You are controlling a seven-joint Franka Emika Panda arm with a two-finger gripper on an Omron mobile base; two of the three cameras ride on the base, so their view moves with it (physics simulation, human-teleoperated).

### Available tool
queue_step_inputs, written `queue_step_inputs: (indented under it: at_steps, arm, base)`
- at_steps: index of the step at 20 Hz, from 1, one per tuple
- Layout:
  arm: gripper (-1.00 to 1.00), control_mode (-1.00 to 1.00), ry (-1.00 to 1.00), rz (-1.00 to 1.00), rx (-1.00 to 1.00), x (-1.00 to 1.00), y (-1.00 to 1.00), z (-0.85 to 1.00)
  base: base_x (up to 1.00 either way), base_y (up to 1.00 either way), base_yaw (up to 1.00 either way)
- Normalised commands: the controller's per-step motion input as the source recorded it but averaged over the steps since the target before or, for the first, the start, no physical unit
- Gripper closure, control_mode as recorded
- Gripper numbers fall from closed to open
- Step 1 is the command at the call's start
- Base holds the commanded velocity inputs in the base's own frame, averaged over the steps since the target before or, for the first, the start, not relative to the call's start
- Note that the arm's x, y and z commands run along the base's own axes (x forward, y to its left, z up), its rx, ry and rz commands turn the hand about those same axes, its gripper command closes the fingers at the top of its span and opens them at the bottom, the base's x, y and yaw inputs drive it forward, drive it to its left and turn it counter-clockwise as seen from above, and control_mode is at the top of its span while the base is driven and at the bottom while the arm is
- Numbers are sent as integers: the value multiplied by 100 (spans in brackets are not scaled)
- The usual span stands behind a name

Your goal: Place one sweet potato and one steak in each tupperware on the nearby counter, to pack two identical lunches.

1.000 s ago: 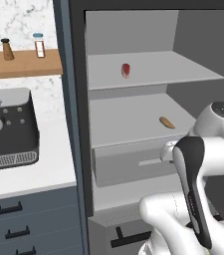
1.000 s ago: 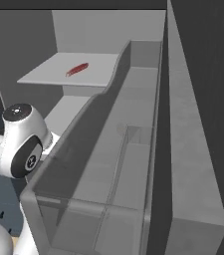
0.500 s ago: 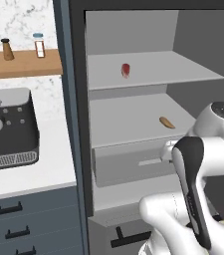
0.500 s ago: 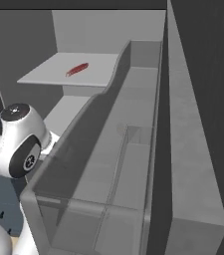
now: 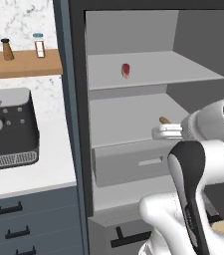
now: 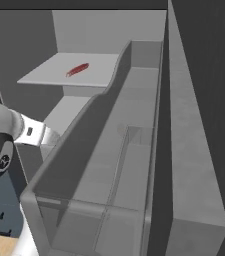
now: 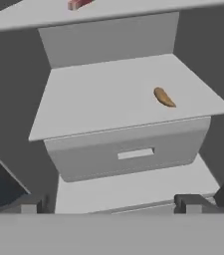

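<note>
Gripper [image 7: 111, 203] is fully spread (jaws wide apart), grasping nothing. Sweet potato [image 7: 164, 97] lies at 1 o'clock, untouched.

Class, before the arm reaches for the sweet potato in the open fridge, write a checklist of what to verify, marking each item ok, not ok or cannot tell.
1. Hand open and holding nothing: ok.
2. Sweet potato in sight on the middle shelf: ok.
3. Shelf around it free of other things: ok.
4. Steak on the upper shelf, out of the way: ok.
5. Drawer under the middle shelf shut: ok.
6. Tupperware ready on the counter: cannot tell.
</note>
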Motion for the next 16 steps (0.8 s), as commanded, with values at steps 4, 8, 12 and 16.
queue_step_inputs:
  at_steps: [4,8,12,16]
  arm:
    - [-100,-100,-33,-5,0,60,32,97]
    - [-100,-100,-30,-1,-1,83,22,65]
    - [-100,-100,-35,0,-1,69,7,66]
    - [-100,-100,-10,0,0,57,0,44]
  base:
    - [0,0,0]
    - [0,0,0]
    - [0,0,0]
    - [0,0,0]
